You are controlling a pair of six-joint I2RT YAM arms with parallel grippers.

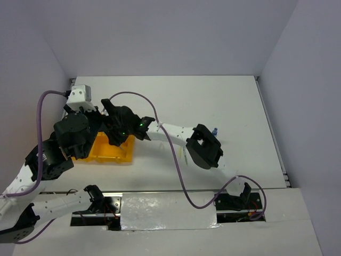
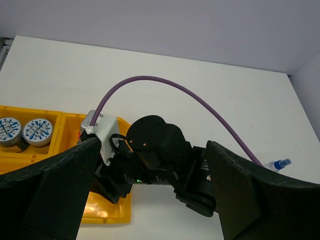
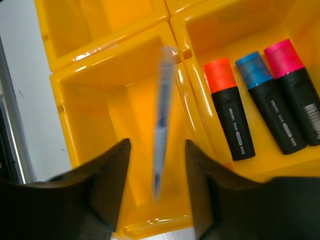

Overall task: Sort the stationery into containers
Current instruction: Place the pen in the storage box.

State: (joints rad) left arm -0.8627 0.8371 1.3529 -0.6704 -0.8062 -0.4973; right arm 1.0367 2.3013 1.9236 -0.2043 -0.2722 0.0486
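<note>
We find the white bench point(image 1: 213, 106) brightly and evenly lit from overhead; shadows beneath the arms are soft and pale; the shiny sheet point(image 1: 168, 210) at the near edge throws patchy glare. In the right wrist view the thin pale pen point(image 3: 161, 125) is smeared lengthwise by blur; the markers point(image 3: 270, 110) read fairly sharp; white highlights streak the yellow tray point(image 3: 115, 47) rims. In both wrist views the jaws are dark and out of focus.

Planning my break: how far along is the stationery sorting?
Done: two tins and three markers lie in the tray. In hand: a pale pen between the open jaws of the right gripper, over a compartment. Remaining: the blue-capped bottle on the table.
</note>
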